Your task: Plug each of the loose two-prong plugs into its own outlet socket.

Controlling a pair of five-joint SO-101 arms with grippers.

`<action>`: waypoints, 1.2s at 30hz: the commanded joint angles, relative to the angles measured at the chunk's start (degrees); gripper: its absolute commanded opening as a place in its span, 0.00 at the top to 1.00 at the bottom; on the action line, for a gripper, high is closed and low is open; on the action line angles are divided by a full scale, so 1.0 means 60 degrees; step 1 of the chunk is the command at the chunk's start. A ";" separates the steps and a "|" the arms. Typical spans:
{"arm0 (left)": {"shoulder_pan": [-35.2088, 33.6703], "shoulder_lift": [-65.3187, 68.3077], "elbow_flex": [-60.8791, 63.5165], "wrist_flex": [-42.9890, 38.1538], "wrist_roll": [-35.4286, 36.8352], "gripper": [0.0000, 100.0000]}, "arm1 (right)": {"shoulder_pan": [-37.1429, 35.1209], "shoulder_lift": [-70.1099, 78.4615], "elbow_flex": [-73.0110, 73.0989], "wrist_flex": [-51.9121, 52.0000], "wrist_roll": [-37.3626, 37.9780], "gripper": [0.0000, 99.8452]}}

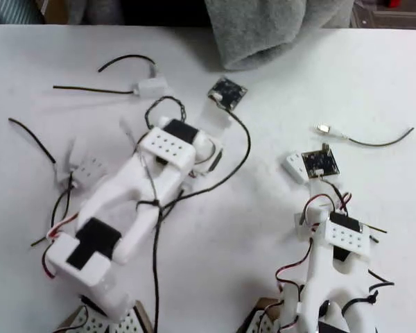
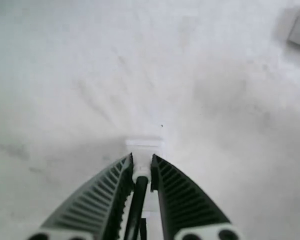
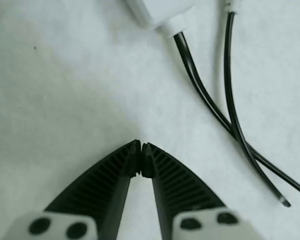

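The white tabletop (image 1: pixel 374 76) is carrying everything, and a grey cloth (image 1: pixel 263 31) is lying bunched at its far edge. Nearer than the cloth, two white arms are sitting side by side. One arm (image 1: pixel 125 201) is stretching out below and left of the cloth, and the other arm (image 1: pixel 336 257) is sitting farther off, below and right of it. The left pincer (image 2: pixel 141 161) is pinching a white plug (image 2: pixel 145 147) between its ribbed fingers (image 2: pixel 182 200), low over bare tabletop. The plug's black cord (image 2: pixel 136 202) is running back between them; where this is happening relative to the cloth I cannot tell. The right pincer (image 3: pixel 141 152) is pressed together, its tips touching, with a second plug (image 3: pixel 157 10) and two dark cables (image 3: pixel 197 82) lying just ahead of it. In the high view a loose plug (image 1: pixel 151 87) with a long black lead (image 1: pixel 90 89) is lying left of the cloth. A small connector (image 1: pixel 324 129) on a thin wire (image 1: pixel 374 145) is lying below and right of the cloth.
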 commanded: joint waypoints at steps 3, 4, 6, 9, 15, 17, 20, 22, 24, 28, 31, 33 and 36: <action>-0.0022 -0.0139 0.0059 -0.0103 0.0117 0.98 | -0.0125 -0.0212 -0.0044 -0.0154 -0.0073 0.98; -0.0037 -0.0139 0.0059 -0.0103 0.0117 0.98 | -0.0125 -0.0212 -0.0044 -0.0154 -0.0073 0.98; -0.0081 -0.0081 0.0088 -0.0132 0.0117 0.98 | -0.0125 -0.0212 -0.0044 -0.0154 -0.0073 0.98; -0.0095 -0.0051 0.0352 -0.0190 0.0117 0.98 | -0.0125 -0.0212 -0.0044 -0.0154 -0.0073 0.98; -0.0095 -0.0154 0.0586 -0.0205 0.0117 0.93 | -0.0125 -0.0212 -0.0044 -0.0154 -0.0073 0.98; -0.0095 -0.0154 0.0366 0.0190 0.0132 0.85 | -0.0125 -0.0212 -0.0044 -0.0154 -0.0073 0.98; -0.0095 -0.0139 -0.0366 0.1392 0.0762 0.79 | -0.0125 -0.0212 -0.0044 -0.0154 -0.0073 0.98; -0.0095 -0.0110 -0.0982 0.2330 0.0923 0.77 | -0.0125 -0.0212 -0.0029 -0.0154 -0.0073 0.98; -0.0095 -0.0066 -0.1392 0.2930 0.0908 0.76 | -0.0125 -0.0212 0.0000 -0.0198 -0.0073 0.98; -0.0110 -0.0051 -0.1158 0.2740 0.0908 0.76 | -0.0125 -0.0212 0.0073 -0.0286 -0.0073 0.98; -0.0110 -0.0051 -0.0469 0.1890 0.0908 0.76 | -0.0125 -0.0212 0.0073 -0.0286 -0.0073 0.98; -0.0110 -0.0051 0.0059 0.1158 0.0908 0.76 | -0.0125 -0.0212 0.0088 -0.0286 -0.0073 0.98; -0.0388 -0.0051 0.0703 0.0161 0.0908 0.76 | -0.0125 -0.0212 0.0088 -0.0286 -0.0059 0.98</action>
